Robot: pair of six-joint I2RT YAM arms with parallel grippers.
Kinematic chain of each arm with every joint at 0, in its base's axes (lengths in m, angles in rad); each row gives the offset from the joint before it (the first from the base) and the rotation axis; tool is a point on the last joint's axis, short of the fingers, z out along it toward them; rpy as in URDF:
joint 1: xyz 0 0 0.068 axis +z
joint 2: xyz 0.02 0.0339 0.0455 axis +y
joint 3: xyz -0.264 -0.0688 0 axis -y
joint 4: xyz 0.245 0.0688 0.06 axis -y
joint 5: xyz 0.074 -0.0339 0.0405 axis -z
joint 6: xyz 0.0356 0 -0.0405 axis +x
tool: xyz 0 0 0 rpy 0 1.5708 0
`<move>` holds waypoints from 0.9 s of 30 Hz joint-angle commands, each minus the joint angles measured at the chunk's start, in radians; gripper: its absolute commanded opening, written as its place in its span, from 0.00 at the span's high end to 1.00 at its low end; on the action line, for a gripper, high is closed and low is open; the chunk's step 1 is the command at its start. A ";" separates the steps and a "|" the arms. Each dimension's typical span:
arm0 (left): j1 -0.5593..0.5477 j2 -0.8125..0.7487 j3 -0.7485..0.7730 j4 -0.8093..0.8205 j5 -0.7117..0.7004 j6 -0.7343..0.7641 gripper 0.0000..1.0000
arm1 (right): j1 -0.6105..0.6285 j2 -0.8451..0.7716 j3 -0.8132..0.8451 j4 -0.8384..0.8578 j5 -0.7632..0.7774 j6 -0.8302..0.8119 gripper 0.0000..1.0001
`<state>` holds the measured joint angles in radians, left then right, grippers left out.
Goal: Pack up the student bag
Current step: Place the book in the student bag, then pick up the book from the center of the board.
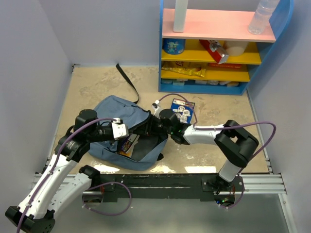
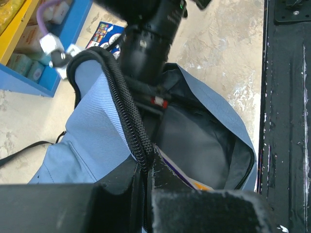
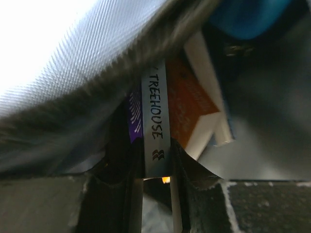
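A slate-blue backpack (image 1: 112, 109) lies on its side on a beige tabletop (image 1: 92, 85). Its zip is undone and its dark mouth faces the two robot arms. It sits left of the middle, by the front edge of the surface.

The left gripper (image 2: 148, 180) comes at the backpack from the near left. Its fingers are pressed together on the black zipper rim (image 2: 127, 114) and hold that edge of the mouth lifted. Below the raised rim, grey lining shows inside the backpack.

The right arm (image 1: 233, 145) reaches in from the backpack's right side, with its black wrist passing over the rim into the opening. The right gripper (image 3: 155, 180) is inside the backpack. It is clamped on a thin book (image 3: 155, 114), with one finger on each side of the white spine, which reads "TREEHOUSE". Orange and purple covers lie against that spine, and the backpack's blue fabric hangs just above it. The overhead view shows a bright sliver of those covers in the mouth.

A second book (image 1: 182, 109) with a colourful cover lies flat just beyond the backpack's right corner. A black strap (image 1: 127, 80) trails away from the backpack's far side. Well beyond the backpack, to the far right, stands a shelf unit (image 1: 204, 89) in blue, yellow and pink, with a clear bottle (image 1: 262, 17) on top.
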<state>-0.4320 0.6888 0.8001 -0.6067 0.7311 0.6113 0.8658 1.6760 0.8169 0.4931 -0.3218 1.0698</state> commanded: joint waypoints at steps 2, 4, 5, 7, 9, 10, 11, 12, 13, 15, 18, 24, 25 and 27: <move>0.001 -0.012 0.016 0.114 0.091 -0.018 1.00 | 0.081 0.067 0.094 0.097 0.069 -0.059 0.81; 0.001 -0.011 0.022 0.104 0.087 -0.013 1.00 | 0.082 0.056 0.103 0.069 0.082 -0.089 0.64; 0.001 -0.011 0.024 0.098 0.083 -0.005 1.00 | 0.082 0.041 0.097 0.041 0.102 -0.103 0.46; 0.001 -0.014 0.025 0.081 0.077 0.002 1.00 | 0.067 -0.027 0.071 -0.022 0.138 -0.140 0.29; 0.001 -0.017 0.022 0.073 0.076 0.011 1.00 | 0.023 -0.120 -0.010 -0.034 0.142 -0.140 0.07; 0.001 -0.017 0.019 0.071 0.079 0.013 1.00 | 0.003 -0.152 -0.042 -0.037 0.135 -0.142 0.02; 0.001 -0.017 0.016 0.071 0.079 0.013 1.00 | -0.016 -0.183 -0.092 -0.047 0.121 -0.140 0.01; 0.001 -0.018 0.014 0.073 0.079 0.015 1.00 | -0.057 -0.250 -0.111 -0.086 0.098 -0.143 0.01; 0.001 -0.021 0.011 0.077 0.080 0.013 1.00 | -0.080 -0.281 -0.131 -0.102 0.086 -0.152 0.01; 0.001 -0.020 0.007 0.085 0.083 0.002 1.00 | -0.125 -0.359 -0.176 -0.177 0.079 -0.166 0.01; 0.001 -0.018 0.010 0.088 0.088 -0.002 1.00 | -0.233 -0.490 -0.208 -0.317 0.118 -0.223 0.01; 0.003 -0.020 0.014 0.087 0.091 -0.002 1.00 | -0.517 -0.561 -0.260 -0.478 0.239 -0.324 0.01; 0.003 -0.018 0.013 0.088 0.091 -0.004 1.00 | -0.542 -0.549 -0.266 -0.470 0.236 -0.338 0.01; 0.003 -0.020 0.011 0.093 0.093 -0.005 1.00 | -0.605 -0.490 -0.265 -0.444 0.231 -0.358 0.01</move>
<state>-0.4320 0.6868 0.7986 -0.6041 0.7376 0.6125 0.3489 1.1233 0.5701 0.1131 -0.1375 0.8001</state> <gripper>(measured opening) 0.060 0.986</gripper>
